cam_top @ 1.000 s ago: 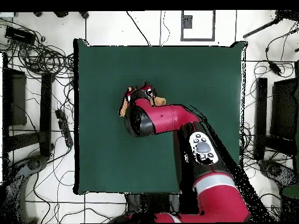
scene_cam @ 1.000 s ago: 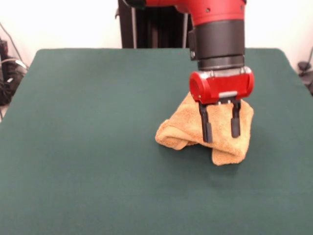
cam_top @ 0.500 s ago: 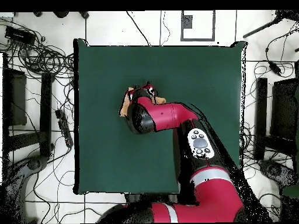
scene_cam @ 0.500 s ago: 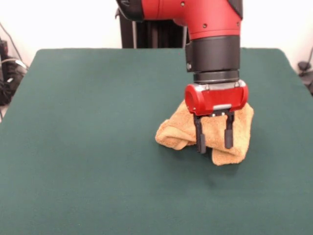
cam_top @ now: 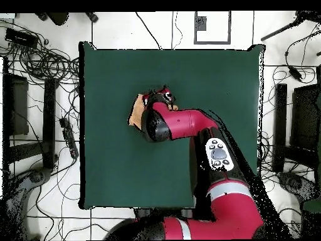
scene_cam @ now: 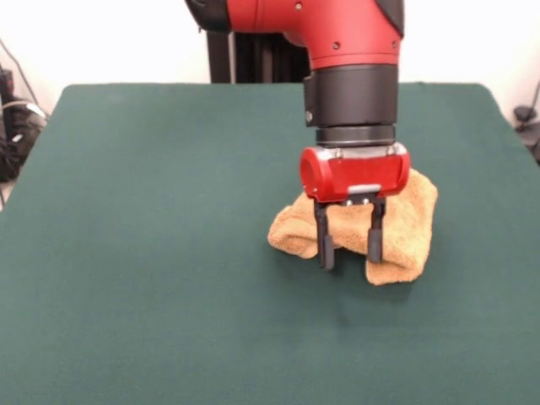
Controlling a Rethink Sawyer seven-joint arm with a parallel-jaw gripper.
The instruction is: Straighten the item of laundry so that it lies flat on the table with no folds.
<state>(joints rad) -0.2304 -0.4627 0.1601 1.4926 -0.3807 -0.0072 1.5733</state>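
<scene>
My gripper [scene_cam: 348,247] has slid down and sideways over the crumpled golden-orange terry towel [scene_cam: 396,228], fingers spread and empty, straddling its near fold. The towel sits bunched mid-way on the dark green table [scene_cam: 152,253]; I judge a pinch is next.

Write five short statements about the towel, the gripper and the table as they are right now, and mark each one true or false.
1. The towel lies crumpled, with folds. True.
2. The gripper is open, its two fingers apart. True.
3. The towel is spread flat across the whole table. False: it is a small bunched heap, covering little of the green top.
4. The gripper hangs high above the table, far from the towel. False: it is low, right at the towel's front edge.
5. The towel is blue. False: it is golden-orange.
</scene>
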